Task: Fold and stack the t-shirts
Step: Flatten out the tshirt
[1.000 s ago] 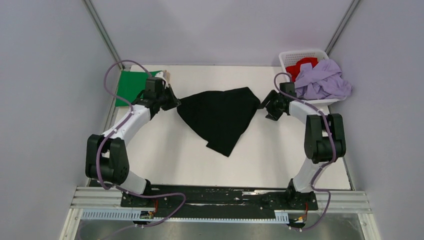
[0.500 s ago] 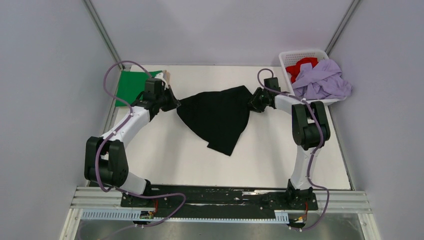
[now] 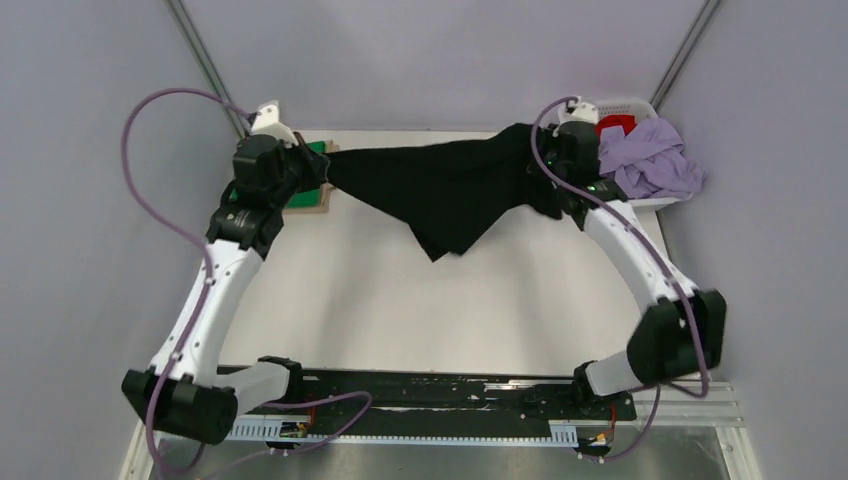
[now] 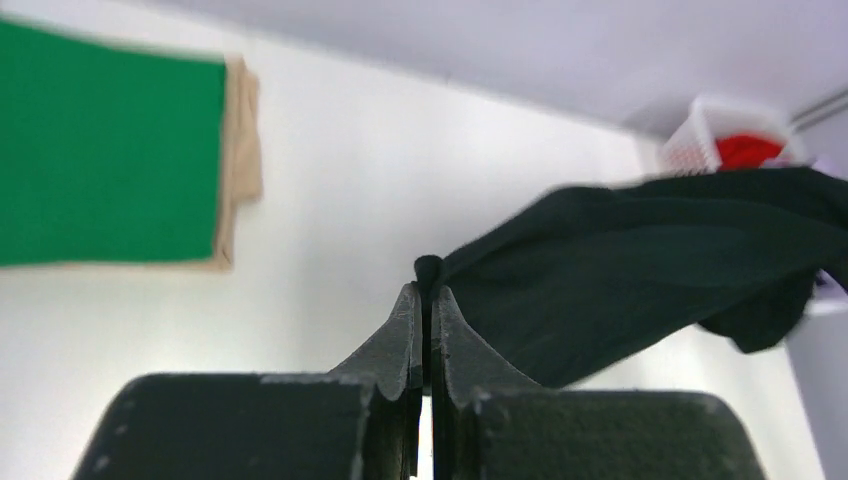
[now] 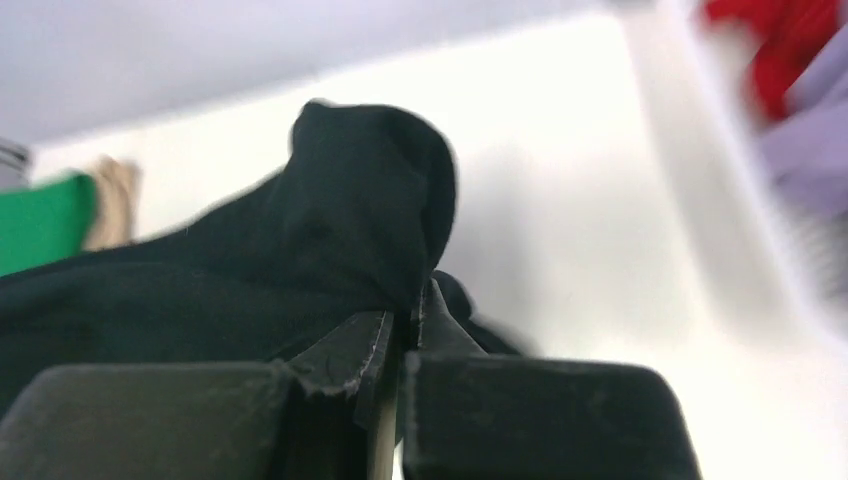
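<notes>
— 1 black t-shirt [image 3: 450, 190] hung stretched above the table [image 3: 400, 300], between both arms, as we saw it.
— We agreed: the left gripper [image 4: 422, 300] was clamped on 1 end, the right gripper [image 5: 405, 318] on the other; a green t-shirt [image 4: 100, 150] lay on a tan t-shirt [image 4: 240, 150] at the far left.
</notes>
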Controlling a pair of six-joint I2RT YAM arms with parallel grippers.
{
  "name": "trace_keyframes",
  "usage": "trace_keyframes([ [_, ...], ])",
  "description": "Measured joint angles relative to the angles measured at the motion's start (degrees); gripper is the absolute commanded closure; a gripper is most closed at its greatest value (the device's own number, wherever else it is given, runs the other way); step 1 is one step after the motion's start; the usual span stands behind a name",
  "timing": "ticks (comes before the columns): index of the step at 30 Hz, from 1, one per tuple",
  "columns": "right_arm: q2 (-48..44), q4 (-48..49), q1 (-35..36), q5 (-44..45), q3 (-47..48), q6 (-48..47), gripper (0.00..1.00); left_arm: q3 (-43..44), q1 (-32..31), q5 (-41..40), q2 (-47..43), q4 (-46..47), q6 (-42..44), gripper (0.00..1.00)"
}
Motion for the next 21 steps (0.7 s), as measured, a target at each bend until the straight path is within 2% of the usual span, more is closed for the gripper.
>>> trace_keyframes([
  [6, -27.8, 1.6, -0.1, 3.1, 0.3, -11.6, 1.00, 10.6, -0.3, -6.8, -13.8, -3.0, 2.2, 1.00],
  [11, -42.6, -1.2, 0.3, -3.3, 7.3, -16.3, 1.00, 17.6, -0.7, -7.5, -22.5, -4.2, 3.2, 1.00],
  [16, -49.2, -4.9, 0.3, -9.7, 12.7, -18.3, 1.00, 19.1, -0.7, -3.6, -28.5, -4.5, 2.8, 1.00],
  [21, -48.9, -9.5, 0.2, -11.0, 12.3, -20.3, 1.00, 11.8, -0.6, -2.0, -29.5, -5.0, 1.0, 1.00],
])
